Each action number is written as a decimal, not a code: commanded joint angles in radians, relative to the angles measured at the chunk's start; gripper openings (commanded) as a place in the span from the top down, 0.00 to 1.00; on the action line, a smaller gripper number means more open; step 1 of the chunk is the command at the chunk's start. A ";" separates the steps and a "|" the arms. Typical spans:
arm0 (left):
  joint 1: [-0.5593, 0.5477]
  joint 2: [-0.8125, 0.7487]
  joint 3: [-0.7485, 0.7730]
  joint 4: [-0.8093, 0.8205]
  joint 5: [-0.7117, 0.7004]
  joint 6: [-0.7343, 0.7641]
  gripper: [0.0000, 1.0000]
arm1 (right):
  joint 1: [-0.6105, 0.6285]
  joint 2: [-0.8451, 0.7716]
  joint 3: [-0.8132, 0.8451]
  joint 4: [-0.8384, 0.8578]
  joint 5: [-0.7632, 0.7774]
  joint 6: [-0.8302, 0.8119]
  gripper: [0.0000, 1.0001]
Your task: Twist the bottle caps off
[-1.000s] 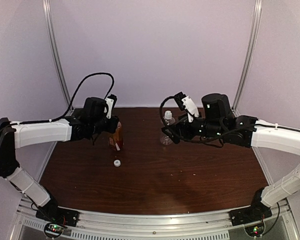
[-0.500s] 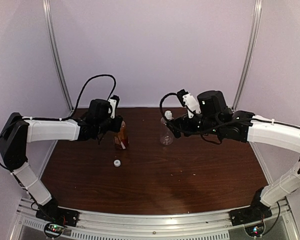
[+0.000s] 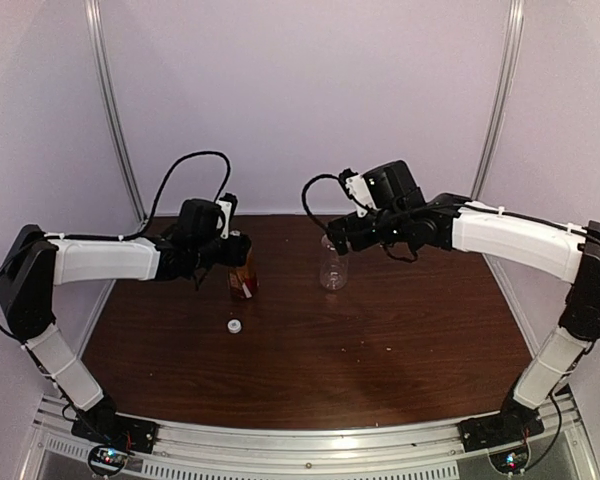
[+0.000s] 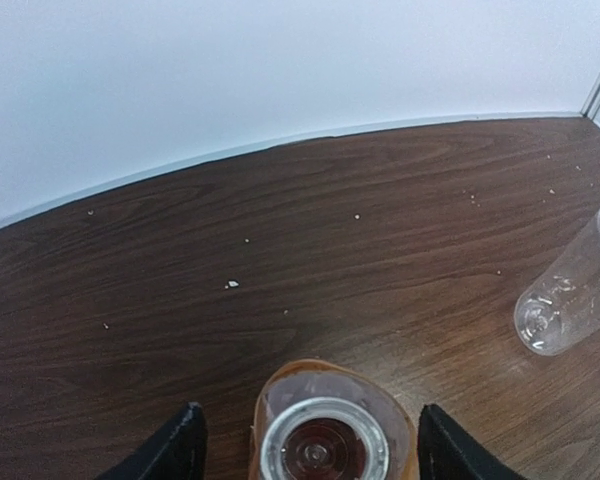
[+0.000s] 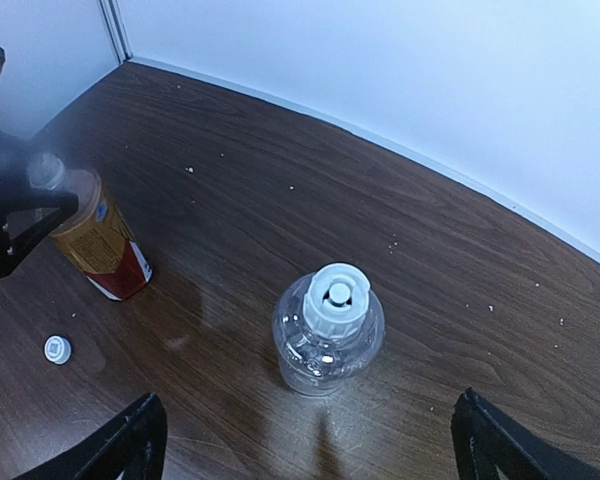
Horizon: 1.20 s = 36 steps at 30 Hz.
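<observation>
The amber bottle [image 3: 244,280] with a red label stands uncapped at the back left, its open neck [image 4: 325,452] directly below my left gripper [image 4: 310,455]. That gripper is open, one finger on each side of the neck with a gap to both. A loose whitish bottle cap [image 3: 234,326] lies on the table just in front of this bottle, also in the right wrist view [image 5: 57,348]. The clear bottle [image 5: 325,350] stands upright with its white cap [image 5: 336,297] on. My right gripper [image 5: 315,450] hovers above it, wide open and empty.
The dark wooden table [image 3: 380,340] ends at a white back wall, with metal frame posts [image 3: 115,120] at both back corners. The two bottles stand about two hands' widths apart. Small white crumbs dot the table surface.
My left gripper has opened off the amber bottle's neck after shifting it slightly right. The right arm has swung left and back, and is now above the clear bottle.
</observation>
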 commanded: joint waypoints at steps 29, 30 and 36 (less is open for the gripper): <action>0.007 -0.326 -0.001 -0.164 0.010 0.004 0.02 | -0.136 0.333 0.317 -0.089 -0.260 0.018 0.50; 0.007 -0.333 -0.001 -0.168 0.011 0.004 0.02 | -0.136 0.335 0.317 -0.092 -0.262 0.020 0.51; 0.007 -0.389 0.007 -0.190 0.049 -0.010 0.02 | -0.145 0.340 0.314 -0.102 -0.276 0.020 0.59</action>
